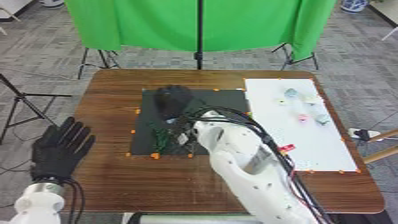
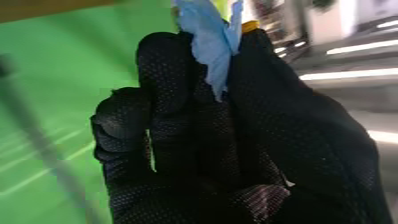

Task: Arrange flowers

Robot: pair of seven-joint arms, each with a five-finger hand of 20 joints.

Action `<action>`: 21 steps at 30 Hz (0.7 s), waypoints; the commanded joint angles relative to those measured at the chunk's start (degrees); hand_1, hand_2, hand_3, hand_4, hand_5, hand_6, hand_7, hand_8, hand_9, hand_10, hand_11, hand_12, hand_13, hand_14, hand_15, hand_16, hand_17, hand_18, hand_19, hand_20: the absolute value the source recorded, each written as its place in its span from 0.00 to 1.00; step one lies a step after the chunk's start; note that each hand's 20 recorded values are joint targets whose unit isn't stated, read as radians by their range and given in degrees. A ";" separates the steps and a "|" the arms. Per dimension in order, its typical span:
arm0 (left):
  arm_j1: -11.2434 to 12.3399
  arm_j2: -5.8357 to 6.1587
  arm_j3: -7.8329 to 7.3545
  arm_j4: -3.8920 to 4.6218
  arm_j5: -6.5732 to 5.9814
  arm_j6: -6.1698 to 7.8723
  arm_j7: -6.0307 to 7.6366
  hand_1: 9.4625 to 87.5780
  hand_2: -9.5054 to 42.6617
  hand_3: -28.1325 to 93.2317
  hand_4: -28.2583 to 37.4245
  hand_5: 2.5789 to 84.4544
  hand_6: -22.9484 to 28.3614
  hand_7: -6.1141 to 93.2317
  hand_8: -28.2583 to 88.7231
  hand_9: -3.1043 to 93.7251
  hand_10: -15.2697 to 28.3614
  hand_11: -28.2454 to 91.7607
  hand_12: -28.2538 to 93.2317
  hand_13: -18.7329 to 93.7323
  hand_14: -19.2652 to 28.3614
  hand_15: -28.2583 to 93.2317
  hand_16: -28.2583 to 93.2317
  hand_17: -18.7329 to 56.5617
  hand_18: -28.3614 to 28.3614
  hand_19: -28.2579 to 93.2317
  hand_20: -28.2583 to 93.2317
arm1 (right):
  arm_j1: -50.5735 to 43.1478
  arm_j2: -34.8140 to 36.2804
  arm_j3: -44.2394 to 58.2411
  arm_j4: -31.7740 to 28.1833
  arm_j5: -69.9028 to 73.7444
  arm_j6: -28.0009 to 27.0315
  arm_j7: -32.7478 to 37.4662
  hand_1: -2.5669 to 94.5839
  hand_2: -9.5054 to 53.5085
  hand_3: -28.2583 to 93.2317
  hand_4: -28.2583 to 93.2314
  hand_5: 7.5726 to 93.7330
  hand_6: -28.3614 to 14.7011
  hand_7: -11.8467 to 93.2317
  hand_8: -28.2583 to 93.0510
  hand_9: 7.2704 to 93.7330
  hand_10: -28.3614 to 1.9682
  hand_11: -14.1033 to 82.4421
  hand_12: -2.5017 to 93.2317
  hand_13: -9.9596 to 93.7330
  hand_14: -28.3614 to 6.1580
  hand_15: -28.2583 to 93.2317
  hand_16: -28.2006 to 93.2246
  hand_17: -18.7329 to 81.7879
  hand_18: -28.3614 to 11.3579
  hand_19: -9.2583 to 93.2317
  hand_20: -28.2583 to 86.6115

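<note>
Blue flower [image 2: 209,37] in right wrist view: taking the right hand's [image 1: 172,100] fingers as aimed at 12 o'clock, long axis about 12 to 6, wide crinkled end at 12, narrow tail at 6 toward the palm. Head view, left to right: left hand [image 1: 59,150] near the tabletop's [image 1: 114,100] left edge, released, fingers straight, toward 12 to 1; black mat [image 1: 213,97] with green stems [image 1: 160,140] at its 7 o'clock; right hand over the mat's 11 to 12 o'clock part; right arm [image 1: 233,155] coming in from 5, blocking part of mat and white board [image 1: 271,135]; board at the mat's 3 o'clock, pink flower [image 1: 303,118] on it. Green curtain [image 1: 151,25] at 12. Blue flower is pinched between right hand's thumb and fingers, sticking out past the fingertips.
</note>
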 commanded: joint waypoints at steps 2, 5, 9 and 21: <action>-0.85 1.35 1.24 0.29 -2.09 -0.61 0.30 0.29 0.45 0.85 0.00 0.50 0.61 0.29 0.13 0.40 0.69 0.49 0.32 0.43 0.76 0.66 0.15 0.17 0.78 0.59 0.36 | 1.94 -5.76 -7.34 3.83 -4.80 -1.83 0.50 0.68 0.00 0.84 0.00 0.70 0.63 0.57 0.30 0.84 0.58 0.36 0.56 0.75 0.61 0.62 0.62 0.55 0.20 0.90 0.66; -0.60 1.79 1.17 0.01 -2.70 -1.20 0.65 0.28 0.45 0.84 0.00 0.50 0.61 0.28 0.14 0.41 0.69 0.49 0.32 0.43 0.76 0.66 0.15 0.17 0.78 0.59 0.36 | 2.59 -7.84 -7.99 8.02 -10.04 -1.08 -1.27 0.68 0.00 0.84 0.00 0.69 0.63 0.57 0.30 0.84 0.58 0.36 0.56 0.75 0.61 0.63 0.62 0.55 0.20 0.90 0.66; 0.55 1.60 1.14 -0.69 -4.56 -1.05 2.12 0.28 0.45 0.84 0.00 0.50 0.61 0.28 0.14 0.41 0.69 0.49 0.32 0.43 0.75 0.66 0.15 0.17 0.78 0.59 0.36 | 0.36 -13.70 -3.48 13.48 -15.49 -2.74 -5.29 0.68 0.00 0.84 0.00 0.69 0.63 0.58 0.30 0.84 0.57 0.36 0.56 0.75 0.60 0.63 0.62 0.55 0.20 0.90 0.66; -0.18 1.72 0.89 -0.23 -6.01 -3.32 3.24 0.28 0.45 0.84 0.00 0.51 0.62 0.28 0.14 0.42 0.69 0.48 0.33 0.44 0.75 0.66 0.16 0.17 0.78 0.59 0.36 | 0.39 -16.61 -1.29 18.49 -26.37 0.98 -8.53 0.67 0.00 0.85 0.00 0.68 0.62 0.58 0.28 0.82 0.57 0.37 0.55 0.74 0.60 0.64 0.61 0.55 0.20 0.91 0.66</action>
